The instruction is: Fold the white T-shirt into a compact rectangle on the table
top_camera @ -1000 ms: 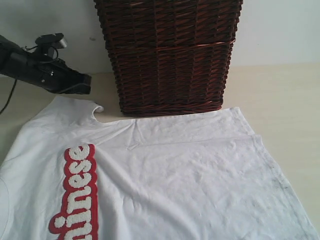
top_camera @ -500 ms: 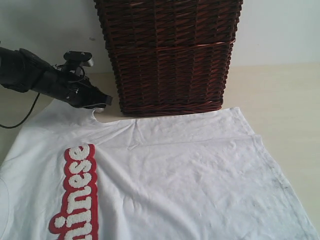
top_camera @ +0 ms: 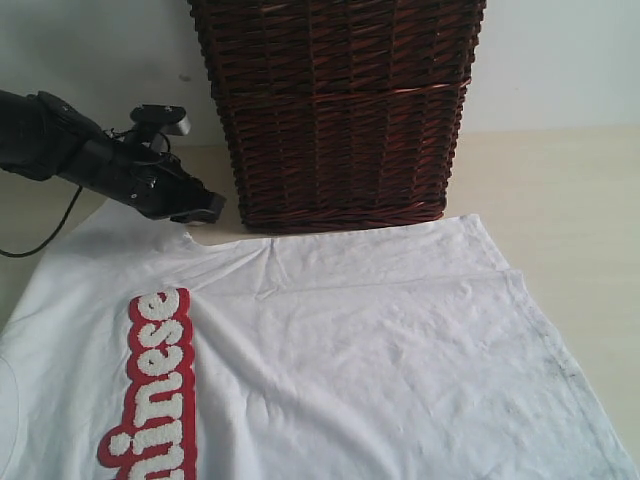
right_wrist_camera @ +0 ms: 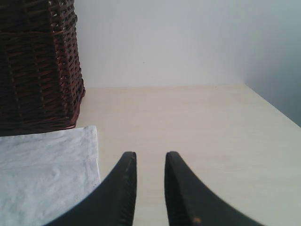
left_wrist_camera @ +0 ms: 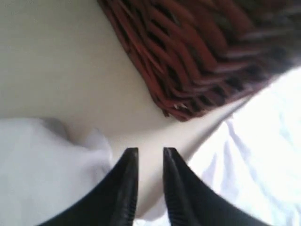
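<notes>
A white cotton short-sleeved T-shirt (top_camera: 380, 360) lies spread flat on a smooth pale cream table (top_camera: 560, 190), filling the lower part of the exterior view. Its far edge lies just in front of a tall dark brown wicker basket (top_camera: 340, 110). A red band (top_camera: 160, 390) runs across the chest at the left of the frame, carrying puffy white letters that read "inese"; the rest of the word is cut off by the frame edge.

The black left gripper (top_camera: 205, 212) reaches in from the left, its tip low over the shirt's sleeve, close to the basket's lower corner. In the left wrist view its two fingers stand a narrow gap apart with nothing between them, poised over a strip of bare table between sleeve and body cloth. Whether they touch the fabric cannot be told.

The right gripper (right_wrist_camera: 149, 157), seen only by its own wrist camera, likewise shows a narrow gap and holds nothing. It points over bare table beside the shirt's edge, toward a plain pale wall (right_wrist_camera: 188, 42).
</notes>
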Available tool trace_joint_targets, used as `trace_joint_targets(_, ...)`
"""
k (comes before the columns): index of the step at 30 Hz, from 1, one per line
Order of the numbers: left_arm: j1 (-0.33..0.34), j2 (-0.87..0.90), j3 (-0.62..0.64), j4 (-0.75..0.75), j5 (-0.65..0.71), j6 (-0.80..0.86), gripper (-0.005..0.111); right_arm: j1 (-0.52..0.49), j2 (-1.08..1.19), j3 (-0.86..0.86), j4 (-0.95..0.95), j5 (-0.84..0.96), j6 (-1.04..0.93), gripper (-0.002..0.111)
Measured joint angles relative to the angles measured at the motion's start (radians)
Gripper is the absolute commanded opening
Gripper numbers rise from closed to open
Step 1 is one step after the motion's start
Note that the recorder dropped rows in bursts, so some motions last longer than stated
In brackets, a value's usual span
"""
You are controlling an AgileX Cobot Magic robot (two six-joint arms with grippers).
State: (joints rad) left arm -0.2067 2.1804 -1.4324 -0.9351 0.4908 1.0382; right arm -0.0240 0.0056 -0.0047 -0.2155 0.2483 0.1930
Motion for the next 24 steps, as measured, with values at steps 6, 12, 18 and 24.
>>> trace_joint_targets(6,-0.002,-0.002,0.000,0.024,0.099,0.002,0.052,0.000,0.000,0.000,0.000,0.000,0.000,0.023)
trace_joint_targets(12,-0.002,-0.002,0.000,0.028,0.006,0.002,0.052,0.000,0.000,0.000,0.000,0.000,0.000,0.023)
trace_joint_targets(18,-0.002,-0.002,0.000,0.036,-0.119,0.002,0.052,0.000,0.000,0.000,0.000,0.000,0.000,0.023)
trace_joint_targets(24,-0.002,-0.002,0.000,0.055,-0.177,0.002,0.052,0.000,0.000,0.000,0.000,0.000,0.000,0.023)
